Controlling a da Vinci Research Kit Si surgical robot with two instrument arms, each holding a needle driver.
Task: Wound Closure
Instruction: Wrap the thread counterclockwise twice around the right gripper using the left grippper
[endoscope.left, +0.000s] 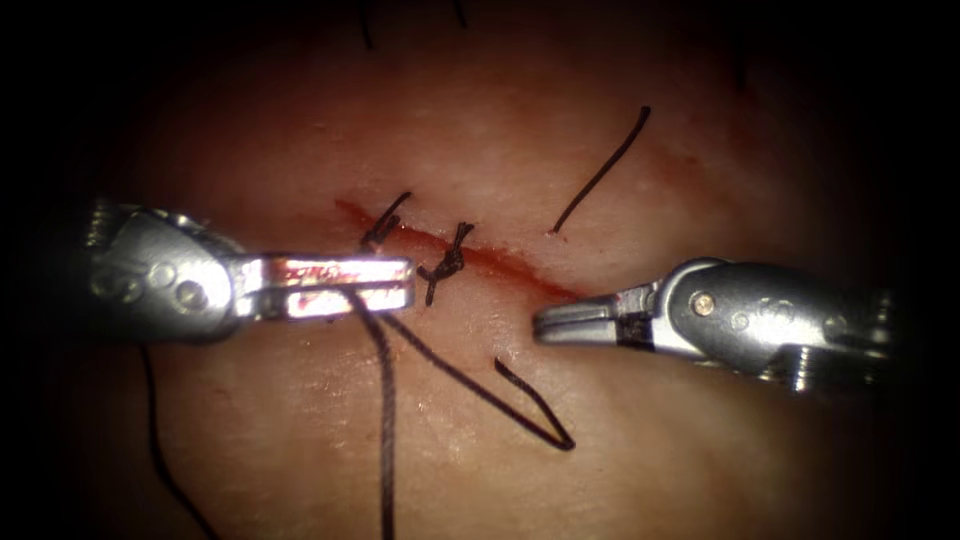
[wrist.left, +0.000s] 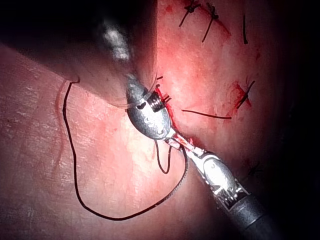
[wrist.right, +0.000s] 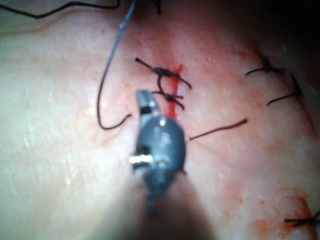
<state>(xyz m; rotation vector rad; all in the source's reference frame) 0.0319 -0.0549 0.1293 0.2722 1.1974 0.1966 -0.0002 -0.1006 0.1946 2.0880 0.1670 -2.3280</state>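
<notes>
Left tool (endoscope.left: 385, 285) clamped on thread (endoscope.left: 386, 420), knots (endoscope.left: 447, 264) just off its tip; right tool (endoscope.left: 560, 322) closed, holding nothing, beside the cut (endoscope.left: 500, 262) in the tissue (endoscope.left: 300, 430)

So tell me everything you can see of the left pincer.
The left pincer is a shiny metal tool with a rounded, riveted wrist and two long flat jaws smeared with red fluid. It lies level over the tissue, reaching to the knots on the cut. Its jaws are shut on the dark thread, which hangs down from them.
</notes>
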